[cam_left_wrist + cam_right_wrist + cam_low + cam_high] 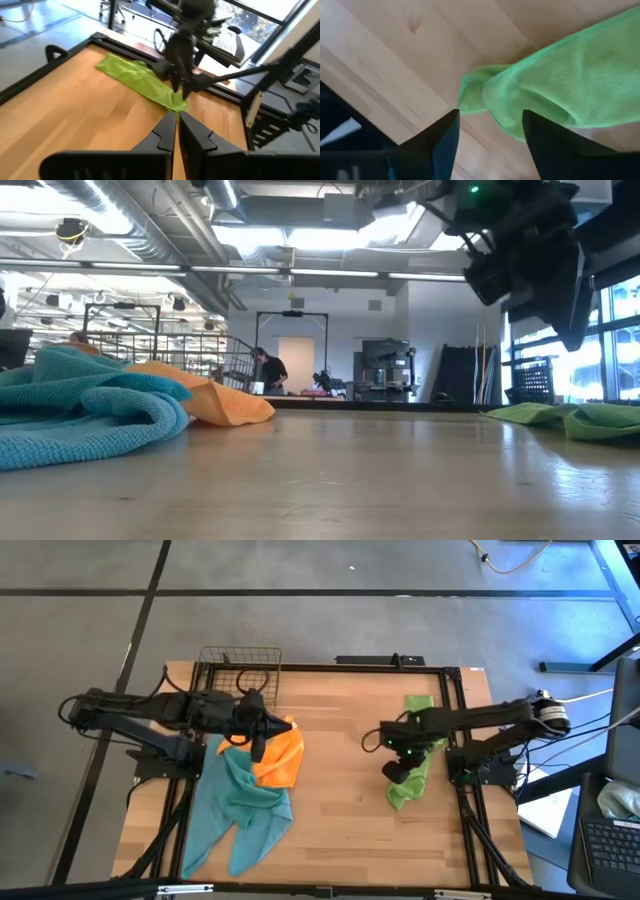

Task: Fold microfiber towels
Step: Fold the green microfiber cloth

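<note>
1. Right wrist view gives us what overhead can't: the right gripper point(487, 131) hangs spread wide, empty, above the lime green towel point(560, 95).
2. Overhead, we see the left gripper point(262, 747) pinched shut, empty, over the orange towel point(280, 755) and teal towels point(235, 810).
3. Low down, we see the wooden table point(350, 480) and a person point(268, 370) far back.

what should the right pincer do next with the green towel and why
Probably lower and close on the bunched end of the green towel. The right pincer is open and hovers right over that end, holding nothing, and the towel lies crumpled in a long strip on the table, so it has to be gripped before any spreading or folding.
</note>
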`<state>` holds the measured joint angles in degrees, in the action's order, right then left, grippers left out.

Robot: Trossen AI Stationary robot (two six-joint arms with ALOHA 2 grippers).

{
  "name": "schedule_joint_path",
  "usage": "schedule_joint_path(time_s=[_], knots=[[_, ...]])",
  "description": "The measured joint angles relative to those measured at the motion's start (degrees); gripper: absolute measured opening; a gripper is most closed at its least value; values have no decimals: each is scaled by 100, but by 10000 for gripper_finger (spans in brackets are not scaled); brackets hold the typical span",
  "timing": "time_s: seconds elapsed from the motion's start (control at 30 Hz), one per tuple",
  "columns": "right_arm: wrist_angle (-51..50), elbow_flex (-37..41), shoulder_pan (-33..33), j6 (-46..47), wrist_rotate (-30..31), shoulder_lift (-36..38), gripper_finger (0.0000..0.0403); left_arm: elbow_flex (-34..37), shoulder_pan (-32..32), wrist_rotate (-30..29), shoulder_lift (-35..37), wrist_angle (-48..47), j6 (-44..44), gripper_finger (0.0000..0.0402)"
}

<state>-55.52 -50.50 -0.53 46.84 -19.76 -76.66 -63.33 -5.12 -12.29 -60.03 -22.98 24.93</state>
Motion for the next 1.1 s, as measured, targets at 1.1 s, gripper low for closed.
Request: schedule_joint_path(time_s=[1.1], knots=[[916,667,506,1540,446,-823,86,-4,-359,280,751,-935,-151,14]])
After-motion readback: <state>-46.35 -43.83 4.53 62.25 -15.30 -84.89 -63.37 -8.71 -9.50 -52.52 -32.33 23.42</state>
